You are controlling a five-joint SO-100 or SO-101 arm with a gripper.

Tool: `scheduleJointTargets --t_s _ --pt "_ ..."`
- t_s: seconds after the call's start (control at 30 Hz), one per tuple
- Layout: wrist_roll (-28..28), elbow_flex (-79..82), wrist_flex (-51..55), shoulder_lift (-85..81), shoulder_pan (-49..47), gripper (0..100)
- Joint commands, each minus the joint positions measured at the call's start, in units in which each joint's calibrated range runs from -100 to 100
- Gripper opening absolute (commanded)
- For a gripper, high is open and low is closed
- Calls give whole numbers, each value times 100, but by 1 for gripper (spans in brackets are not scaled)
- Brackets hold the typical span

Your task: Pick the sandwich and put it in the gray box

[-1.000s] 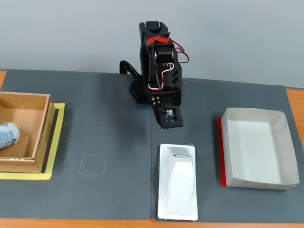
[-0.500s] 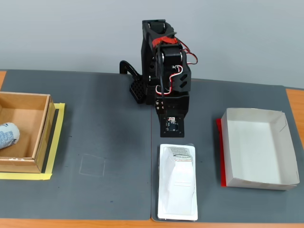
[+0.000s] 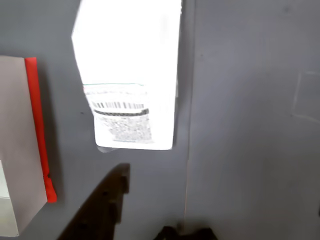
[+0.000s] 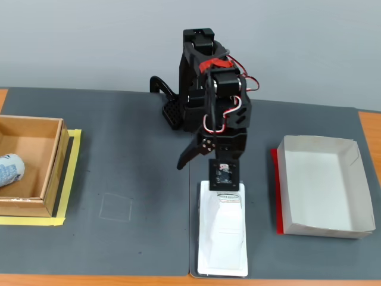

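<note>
The sandwich (image 4: 222, 238) is a white wrapped wedge with a barcode label, lying flat on the dark mat near the front edge in the fixed view. In the wrist view the sandwich (image 3: 130, 75) fills the upper middle, overexposed. My gripper (image 4: 205, 170) hangs just behind and above the sandwich's near end, jaws spread open and empty. In the wrist view the gripper (image 3: 155, 205) shows at the bottom edge, clear of the package. The gray box (image 4: 315, 226) stands to the right on red tape, empty; it also shows at the left of the wrist view (image 3: 17, 150).
A brown cardboard box (image 4: 53, 161) outlined with yellow tape stands at the left in the fixed view, with a white and blue wrapped item (image 4: 9, 170) inside. A faint square mark (image 4: 116, 207) is on the mat.
</note>
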Motion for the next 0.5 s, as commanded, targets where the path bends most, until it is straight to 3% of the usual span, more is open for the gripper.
scheduleJointTargets --t_s 0.0,0.3,0.47 --pt "-33 -624 -27 304 -97 42" --pt "-465 -796 -626 1050 -314 42" --pt "-439 -832 -791 1279 -411 42"
